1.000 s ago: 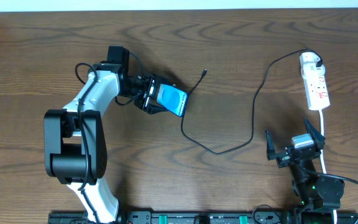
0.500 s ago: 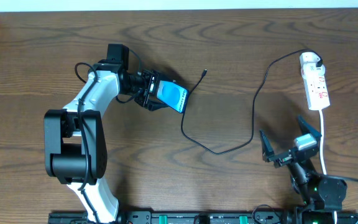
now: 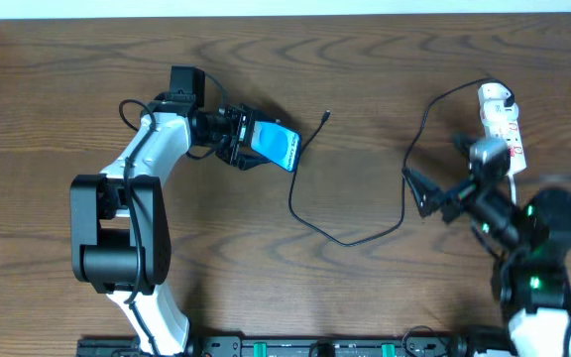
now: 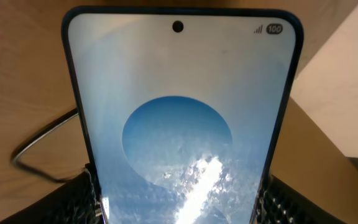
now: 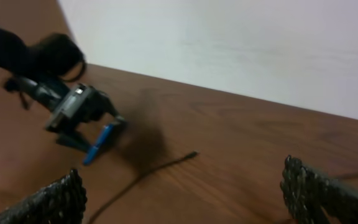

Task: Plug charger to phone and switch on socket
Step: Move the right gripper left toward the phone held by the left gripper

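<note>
Overhead, left tool (image 3: 256, 146): closed on one end of the phone (image 3: 279, 150), at the left-centre of the desk (image 3: 365, 59).
Overhead, phone: blue screen up, its free end pointing right and slightly down, toward the charger.
Overhead, charger (image 3: 345, 241): a thin black cable lying loose on the desk. Its plug tip (image 3: 326, 116) lies just right of the phone, apart from it.
Overhead, cable run: from the tip it goes down, curves along the bottom, then rises to the white plug (image 3: 495, 96) at the far end of the socket.
Overhead, socket (image 3: 509, 139): a white strip near the right edge, its near part behind the right arm.
Overhead, right tool (image 3: 434, 165): spread wide and empty, above the cable's rising stretch and just left of the socket.

Left wrist, phone (image 4: 178, 124): fills the view upright, with a blue disc on a pale screen, the camera hole at top centre and "100" at the top corner.
Left wrist, left tool (image 4: 179, 202): its black pads (image 4: 82, 199) press both long edges of the phone near the bottom.
Left wrist, charger (image 4: 39, 146): a blurred loop shows on the desk (image 4: 17, 62) left of the phone.

Right wrist, right tool (image 5: 182, 183): fingers (image 5: 48, 202) stand far apart at the two bottom corners, nothing between them.
Right wrist, view: blurred.
Right wrist, phone (image 5: 100, 142): seen edge-on, tilted, in the left tool (image 5: 73, 109) across the desk (image 5: 241, 137). Whether its lower end touches the desk cannot be told.
Right wrist, charger (image 5: 157, 168): a dark line on the wood between the two tools, its end near the phone.
Right wrist, wall (image 5: 229, 37): pale, behind the desk.
</note>
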Available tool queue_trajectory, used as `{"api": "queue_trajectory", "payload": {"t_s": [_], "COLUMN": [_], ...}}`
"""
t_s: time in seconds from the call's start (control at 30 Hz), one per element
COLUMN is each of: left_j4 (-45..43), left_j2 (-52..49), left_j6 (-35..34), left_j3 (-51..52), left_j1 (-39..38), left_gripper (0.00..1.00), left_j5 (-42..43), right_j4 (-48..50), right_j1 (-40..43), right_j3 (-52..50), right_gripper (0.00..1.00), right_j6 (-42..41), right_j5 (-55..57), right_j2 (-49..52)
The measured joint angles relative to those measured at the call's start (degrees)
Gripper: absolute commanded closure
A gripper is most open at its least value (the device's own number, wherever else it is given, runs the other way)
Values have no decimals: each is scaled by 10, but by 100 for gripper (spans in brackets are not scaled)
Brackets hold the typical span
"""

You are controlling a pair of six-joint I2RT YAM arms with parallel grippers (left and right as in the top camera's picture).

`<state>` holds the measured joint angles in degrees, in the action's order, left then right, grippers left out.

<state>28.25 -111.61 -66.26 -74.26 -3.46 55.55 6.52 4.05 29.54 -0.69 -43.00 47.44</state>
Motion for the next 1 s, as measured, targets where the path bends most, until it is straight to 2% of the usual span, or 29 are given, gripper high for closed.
{"api": "queue_trajectory", "payload": {"t_s": [0.4, 0.57, 0.73, 1.0], "left_j4": [-63, -67, -68, -68], "left_j2": [0, 0, 0, 0], "left_j6": [-51, -64, -71, -73], "left_j3": [0, 0, 0, 0], "left_j1": [0, 0, 0, 0], "left_gripper": [41, 41, 41, 41], "left_j5": [1, 1, 1, 0], "right_j4": [0, 1, 2, 28], "right_j1": [-5, -39, -72, -108], "right_j3": [183, 217, 222, 223], "right_gripper": [1, 1, 1, 1], "right_j6": [-52, -59, -68, -158], "right_j5": [-209, -241, -227, -95], "right_j2": [285, 347, 364, 365]}}
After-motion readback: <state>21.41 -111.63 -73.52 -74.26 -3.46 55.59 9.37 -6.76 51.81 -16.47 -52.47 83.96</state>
